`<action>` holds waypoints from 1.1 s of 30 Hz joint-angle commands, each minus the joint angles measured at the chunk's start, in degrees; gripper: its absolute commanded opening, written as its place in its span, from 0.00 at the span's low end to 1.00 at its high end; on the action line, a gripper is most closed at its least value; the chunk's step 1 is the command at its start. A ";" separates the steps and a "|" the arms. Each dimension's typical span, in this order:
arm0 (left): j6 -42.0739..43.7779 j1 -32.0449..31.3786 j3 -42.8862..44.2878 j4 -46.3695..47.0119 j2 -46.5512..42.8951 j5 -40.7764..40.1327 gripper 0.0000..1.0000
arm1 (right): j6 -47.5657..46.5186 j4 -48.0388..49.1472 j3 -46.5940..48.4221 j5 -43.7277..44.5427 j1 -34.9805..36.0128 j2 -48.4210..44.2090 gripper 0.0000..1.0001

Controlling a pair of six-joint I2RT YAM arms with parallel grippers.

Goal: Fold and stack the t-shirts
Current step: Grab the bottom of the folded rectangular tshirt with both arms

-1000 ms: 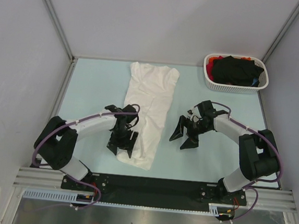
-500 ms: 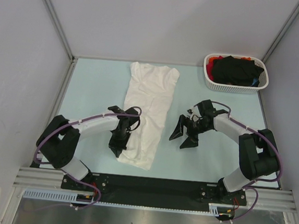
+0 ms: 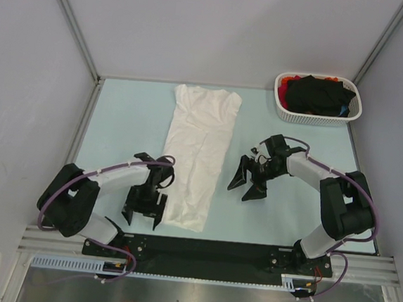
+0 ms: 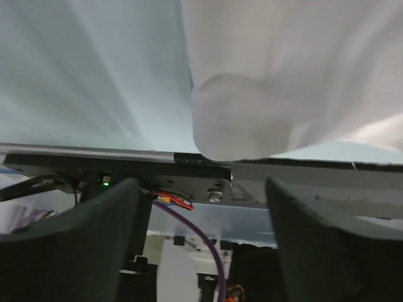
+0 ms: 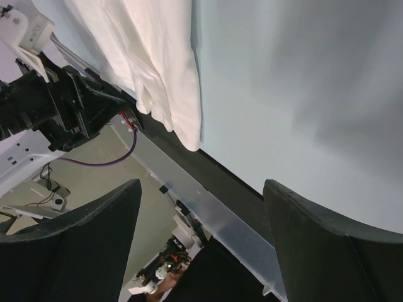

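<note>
Left gripper (image 3: 143, 215) spread, empty, just beside white t-shirt (image 3: 200, 151) near hem corner, likely lining up a pinch; right gripper (image 3: 243, 189) spread, parked beside its other edge

white t-shirt (image 3: 198, 147), black t-shirt (image 3: 319, 94), white basket (image 3: 310, 117)

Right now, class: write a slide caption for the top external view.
Left gripper and right gripper, both open, flank white t-shirt; basket behind.
</note>
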 commanded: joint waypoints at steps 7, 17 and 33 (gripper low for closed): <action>-5.24 1.23 12.59 -8.27 -15.67 -1.36 1.00 | -3.08 -1.97 -3.63 -1.11 -2.25 -4.02 0.84; -4.20 15.98 6.64 5.87 -10.41 4.34 1.00 | 34.45 53.05 -27.21 -6.92 -1.83 -4.83 0.80; 6.97 32.07 10.49 8.78 -0.56 6.63 1.00 | 17.25 15.40 -0.50 7.48 13.48 6.25 0.80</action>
